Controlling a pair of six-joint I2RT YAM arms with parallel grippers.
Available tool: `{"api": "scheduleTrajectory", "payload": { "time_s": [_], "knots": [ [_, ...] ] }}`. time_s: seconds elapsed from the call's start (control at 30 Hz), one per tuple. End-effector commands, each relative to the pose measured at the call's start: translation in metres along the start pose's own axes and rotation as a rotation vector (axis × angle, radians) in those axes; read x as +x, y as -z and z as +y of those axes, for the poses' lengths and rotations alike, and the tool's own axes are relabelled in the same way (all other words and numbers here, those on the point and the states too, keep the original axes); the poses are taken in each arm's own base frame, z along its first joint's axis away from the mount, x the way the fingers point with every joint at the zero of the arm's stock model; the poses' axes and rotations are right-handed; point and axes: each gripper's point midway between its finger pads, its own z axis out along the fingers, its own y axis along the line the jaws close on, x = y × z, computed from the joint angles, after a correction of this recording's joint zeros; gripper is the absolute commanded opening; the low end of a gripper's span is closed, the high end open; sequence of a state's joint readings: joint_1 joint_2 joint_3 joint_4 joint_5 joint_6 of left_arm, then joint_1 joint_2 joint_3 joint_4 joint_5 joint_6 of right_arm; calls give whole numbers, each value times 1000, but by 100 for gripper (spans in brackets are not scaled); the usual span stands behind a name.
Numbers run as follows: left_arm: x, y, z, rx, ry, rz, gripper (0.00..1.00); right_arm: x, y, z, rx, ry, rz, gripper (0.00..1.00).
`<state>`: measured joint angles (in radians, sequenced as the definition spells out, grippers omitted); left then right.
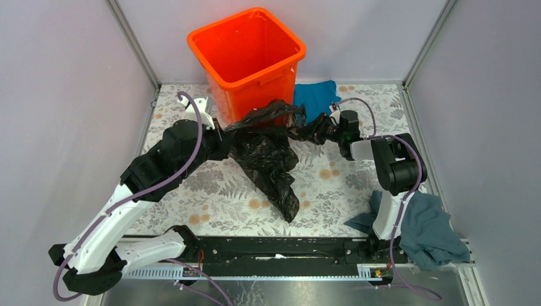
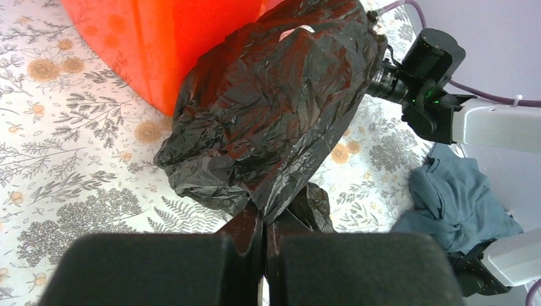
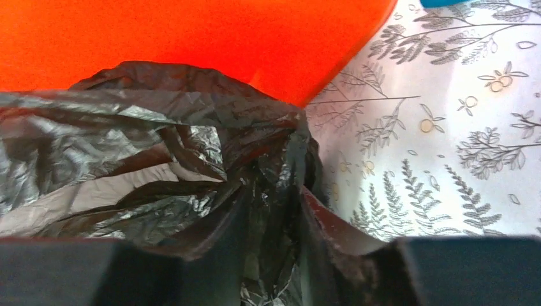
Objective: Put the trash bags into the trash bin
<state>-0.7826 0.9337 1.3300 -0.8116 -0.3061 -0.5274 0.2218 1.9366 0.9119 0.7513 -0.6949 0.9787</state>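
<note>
Soft, even light from above fills all three views, and shadows on the tabletop (image 1: 332,191) are faint with blurry edges. The trash bags (image 1: 268,156) show a pale sheen along their wrinkles. In the left wrist view they also pick up an orange tint reflected off the trash bin (image 1: 245,51). Close to the lenses, the left gripper (image 2: 263,255) and right gripper (image 3: 274,255) are out-of-focus dark blocks.
</note>
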Motion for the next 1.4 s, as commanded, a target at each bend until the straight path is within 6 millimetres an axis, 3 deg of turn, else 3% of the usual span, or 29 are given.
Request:
{"api": "scheduleTrajectory", "payload": {
  "time_s": [0.0,0.1,0.13,0.17,0.23,0.3,0.37,0.43,0.47,0.5,0.57,0.63,0.67,0.7,0.73,0.8,0.83,0.9,0.97,1.03,1.1,1.17,1.23,1.27,1.3,1.37],
  "knots": [
    [-38,11,-25,91,19,-82,0,-29,14,61,-134,77,-74,23],
    [-69,18,-29,76,6,-156,0,-54,61,110,-49,186,-189,1],
    [-86,22,-33,74,-2,-195,0,-65,83,130,16,215,-246,0],
    [-103,26,-39,85,-21,-232,0,-75,110,158,55,259,-314,0],
    [-151,50,-63,167,-48,-333,0,-87,170,232,63,388,-452,0],
    [-194,84,-97,318,-64,-427,0,-80,236,315,-16,527,-580,0],
    [-226,130,-121,475,-65,-537,0,-59,288,383,-136,642,-646,0],
    [-241,169,-129,579,-51,-634,0,-31,326,425,-250,733,-674,0],
    [-235,166,-126,581,-38,-641,0,-20,338,434,-282,760,-681,0],
    [-233,169,-117,567,-9,-676,0,-11,346,434,-289,780,-686,0],
    [-208,145,-83,442,95,-672,0,0,345,407,-226,786,-678,0],
    [-162,107,-46,288,166,-591,0,5,327,343,-86,734,-637,0],
    [-135,89,-30,218,177,-524,0,11,316,305,-6,691,-597,0],
    [-105,71,-14,144,177,-440,0,19,297,251,98,633,-523,0],
    [-75,57,1,75,174,-357,0,31,290,216,168,596,-463,0],
    [-26,42,28,-30,161,-226,0,51,287,168,260,546,-404,0],
    [-9,40,36,-57,162,-186,0,58,289,158,274,540,-407,0],
    [3,42,38,-36,160,-159,0,58,297,161,277,564,-437,0],
    [-18,52,22,27,153,-188,0,46,306,190,251,619,-480,0],
    [-70,72,-16,156,102,-252,0,28,311,237,196,687,-496,0],
    [-132,110,-67,353,54,-329,0,18,326,301,91,767,-531,0],
    [-191,175,-104,555,48,-466,0,21,350,361,-40,837,-583,0],
    [-204,198,-121,673,41,-521,0,33,369,395,-156,881,-630,0],
    [-205,200,-121,690,52,-555,0,38,376,401,-191,899,-661,0],
    [-197,186,-113,657,79,-560,0,37,373,390,-181,878,-673,0],
    [-156,137,-78,491,188,-500,0,33,351,335,-65,785,-638,0]
  ]
}}
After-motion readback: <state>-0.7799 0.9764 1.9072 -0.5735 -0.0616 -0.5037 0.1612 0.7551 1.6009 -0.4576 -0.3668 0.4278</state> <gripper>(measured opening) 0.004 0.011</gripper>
